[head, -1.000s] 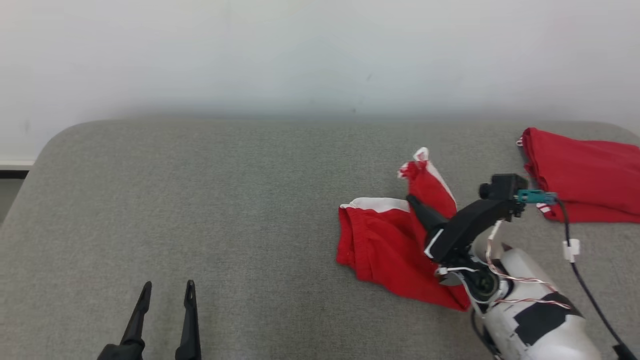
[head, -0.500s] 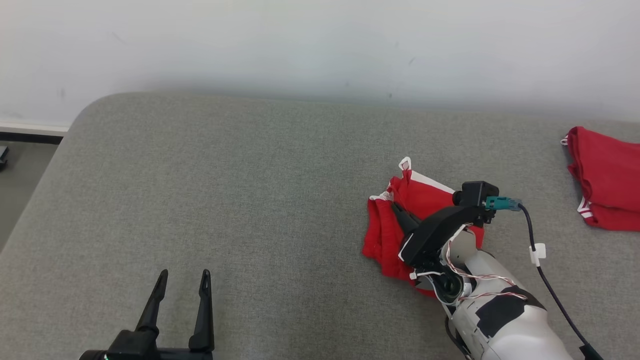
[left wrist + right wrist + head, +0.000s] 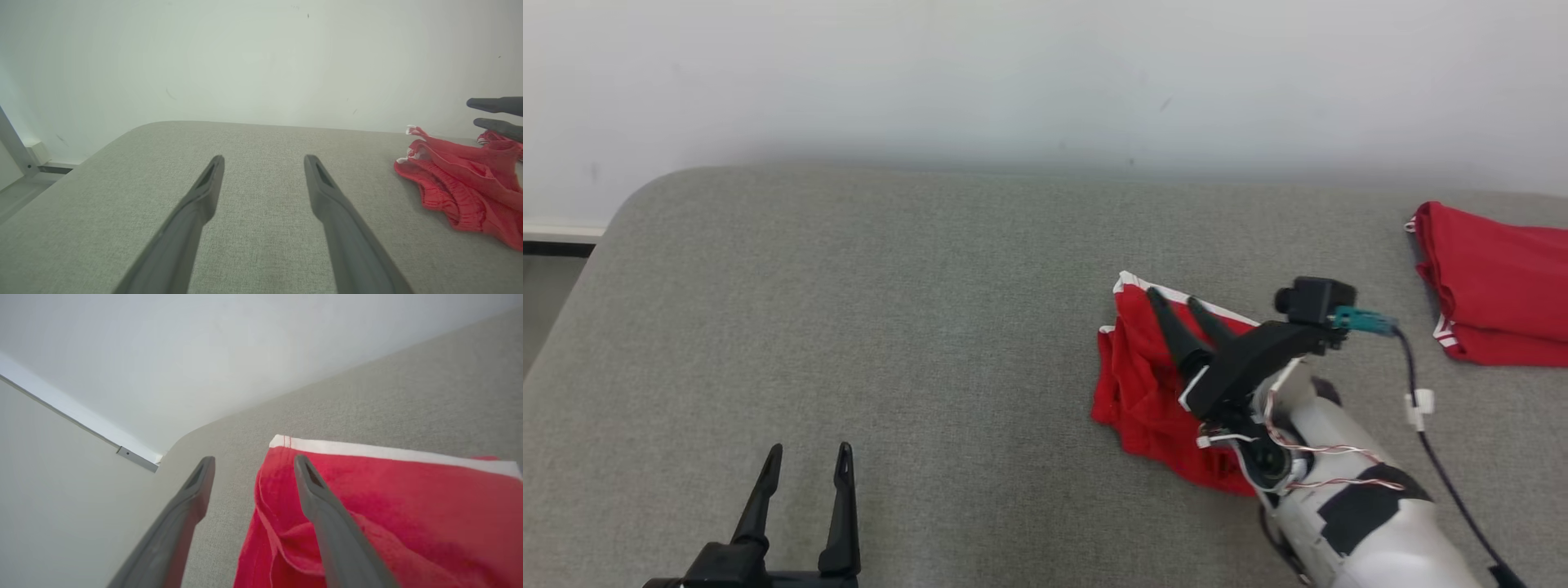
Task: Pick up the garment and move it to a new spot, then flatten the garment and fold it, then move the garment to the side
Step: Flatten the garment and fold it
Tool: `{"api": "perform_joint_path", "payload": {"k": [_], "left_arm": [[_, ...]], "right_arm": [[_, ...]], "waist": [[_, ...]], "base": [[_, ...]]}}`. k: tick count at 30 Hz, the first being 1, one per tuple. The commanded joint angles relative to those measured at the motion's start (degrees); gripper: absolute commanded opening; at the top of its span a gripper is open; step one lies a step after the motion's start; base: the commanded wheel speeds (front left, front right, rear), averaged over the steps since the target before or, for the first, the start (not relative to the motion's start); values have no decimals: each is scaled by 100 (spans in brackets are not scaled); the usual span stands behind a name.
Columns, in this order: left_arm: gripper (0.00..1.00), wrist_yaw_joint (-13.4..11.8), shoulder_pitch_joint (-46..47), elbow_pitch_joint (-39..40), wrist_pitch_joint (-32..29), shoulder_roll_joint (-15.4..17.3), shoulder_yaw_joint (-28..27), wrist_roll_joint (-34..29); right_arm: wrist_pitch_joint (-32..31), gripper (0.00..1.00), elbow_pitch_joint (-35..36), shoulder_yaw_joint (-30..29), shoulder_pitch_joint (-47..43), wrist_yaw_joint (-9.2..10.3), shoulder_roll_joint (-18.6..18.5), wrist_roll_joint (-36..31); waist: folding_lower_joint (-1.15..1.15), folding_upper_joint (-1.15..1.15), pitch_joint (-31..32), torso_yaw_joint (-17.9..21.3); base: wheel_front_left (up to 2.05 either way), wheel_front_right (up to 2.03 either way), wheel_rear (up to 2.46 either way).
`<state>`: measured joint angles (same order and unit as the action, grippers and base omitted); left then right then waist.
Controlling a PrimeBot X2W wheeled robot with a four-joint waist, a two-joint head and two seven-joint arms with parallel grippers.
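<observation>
Grey woven counter [image 3: 890,327], rounded at the corners, set against a plain white wall [image 3: 1013,82]. Crumpled red garment [image 3: 1131,384] with a white-banded edge lies right of centre, and the right hand [image 3: 1172,296] sits over it, long dark fingers spread, grasping nothing. Left hand [image 3: 809,449] likewise released above bare weave; second red garment [image 3: 1494,278] lies far right.

Splayed left end effector [image 3: 264,158] over grey cushion [image 3: 122,183], red garment [image 3: 461,192] at right.
</observation>
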<state>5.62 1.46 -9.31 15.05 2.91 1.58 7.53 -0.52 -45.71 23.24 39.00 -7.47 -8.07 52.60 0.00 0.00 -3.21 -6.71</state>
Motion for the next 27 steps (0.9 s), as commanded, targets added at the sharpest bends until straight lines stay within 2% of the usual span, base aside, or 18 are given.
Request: {"api": "perform_joint_path", "payload": {"k": [1,8,13,20,27], "left_arm": [[100,13,-50,22,15,-4,-15,-10],[100,34,-146,94,15,-4,-159,-70],[100,38,-194,135,15,-5,-273,-113],[100,82,-167,137,15,-4,-380,-130],[100,89,-113,144,15,-4,-326,-153]], "right_arm": [[42,100,60,5,-88,1,-68,27],[496,100,1022,-95,-555,1,-802,11],[719,100,1527,-325,-1042,1,-1094,10],[771,100,1905,-647,-1651,1,-1158,-115],[538,100,1972,-788,-1636,1,-1056,-368]], "waist": [[0,0,29,51],[0,0,47,240],[0,0,52,361],[0,0,35,502],[0,0,23,463]], "base": [[0,0,0],[0,0,0],[0,0,0],[0,0,0],[0,0,0]]}}
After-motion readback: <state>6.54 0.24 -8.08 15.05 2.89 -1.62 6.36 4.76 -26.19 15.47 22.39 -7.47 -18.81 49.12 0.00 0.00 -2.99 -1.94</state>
